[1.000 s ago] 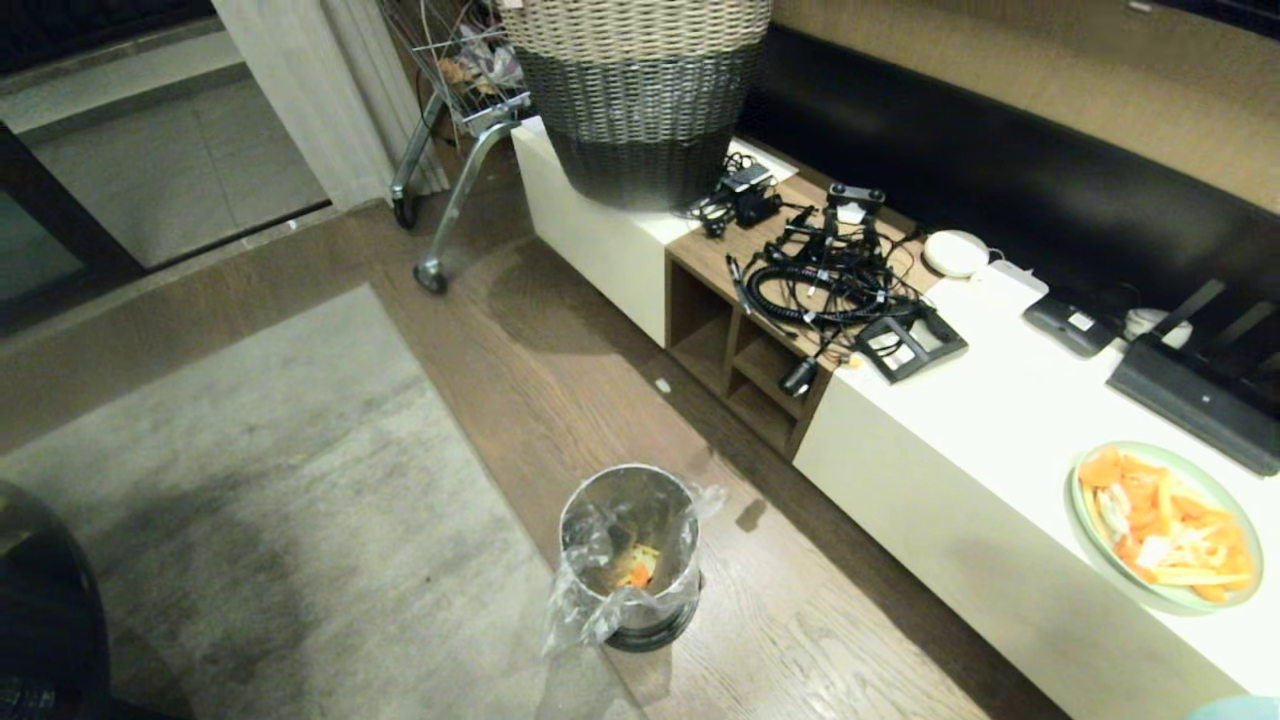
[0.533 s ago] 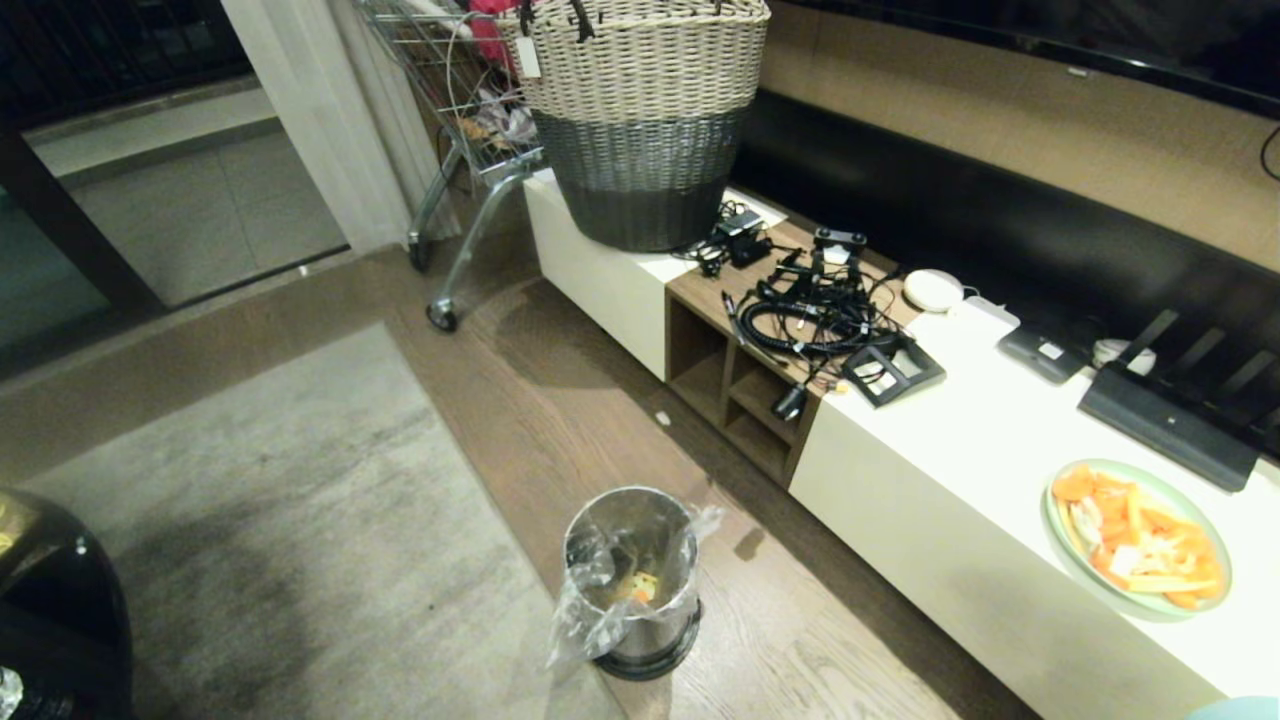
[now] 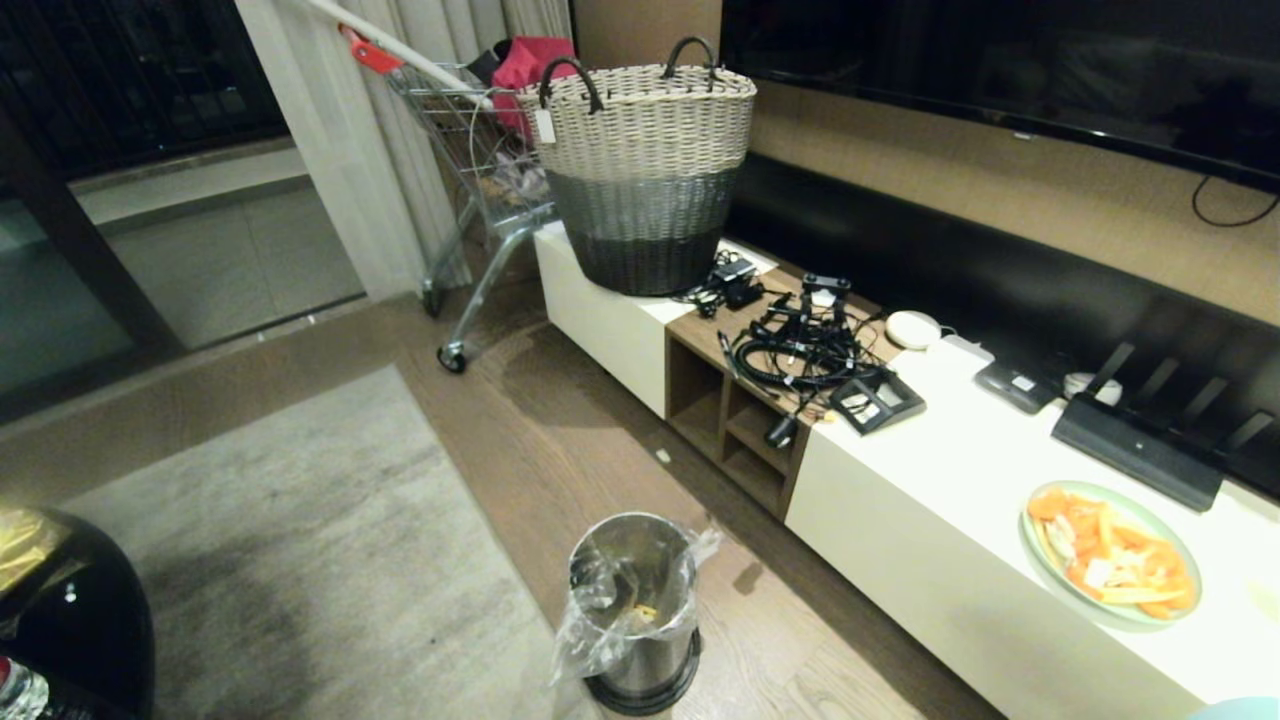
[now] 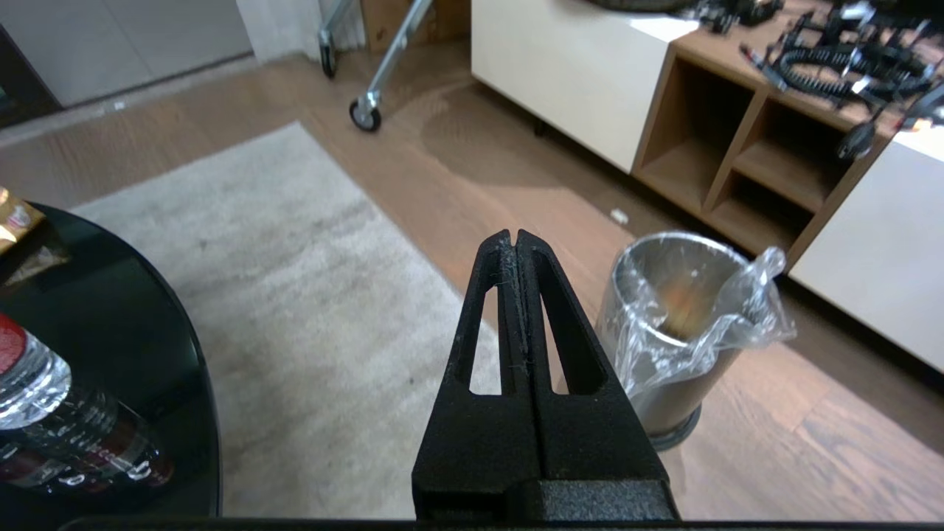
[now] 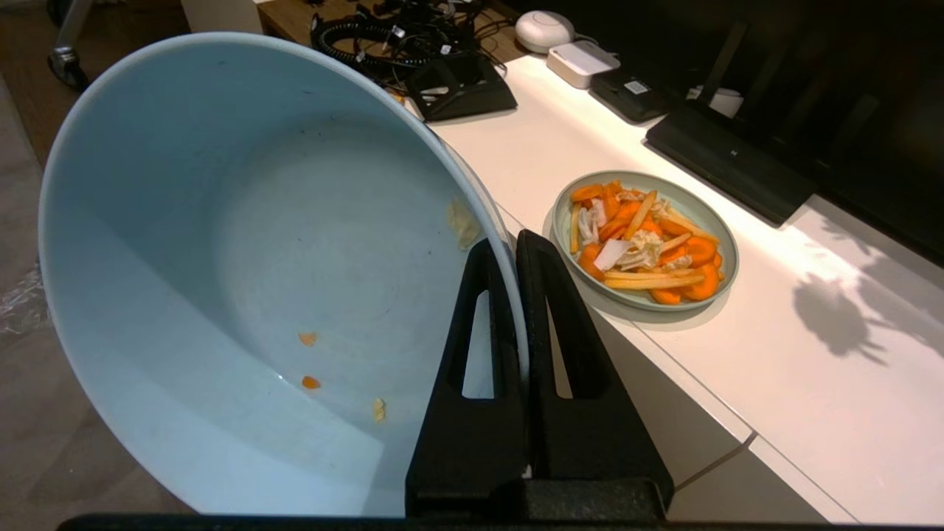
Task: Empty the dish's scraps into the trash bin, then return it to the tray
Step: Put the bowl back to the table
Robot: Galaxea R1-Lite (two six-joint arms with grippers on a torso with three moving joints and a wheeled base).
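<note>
1. On my far left I see a round black side table [image 4: 110, 317] with a water bottle [image 4: 44, 413] lying on it, beside a grey rug [image 3: 300, 540].
2. The left claw [image 4: 516, 243] hangs over the rug's edge, its fingers pressed flat together with nothing between them.
3. Just past it the trash bin [image 3: 634, 610] stands on the wood floor — clear liner crumpled over the steel rim, and a few orange and yellow scraps [image 3: 645, 610] lying at the bottom.
4. Behind that, a shopping cart [image 3: 470, 170] is next to the woven basket [image 3: 650, 170], which sits on the end of the long white bench [image 3: 960, 470]; a tangle of black cables [image 3: 800, 350] lies on the wooden section.
5. The right claw [image 5: 514, 247] is clamped on the rim of the dish [image 5: 243, 280], one finger inside, one outside. The dish is tilted in the air beside the bench — only small crumbs cling to it.
6. Farthest right, a pale-green plate [image 3: 1110, 555] heaped with orange slices rests on the bench.
</note>
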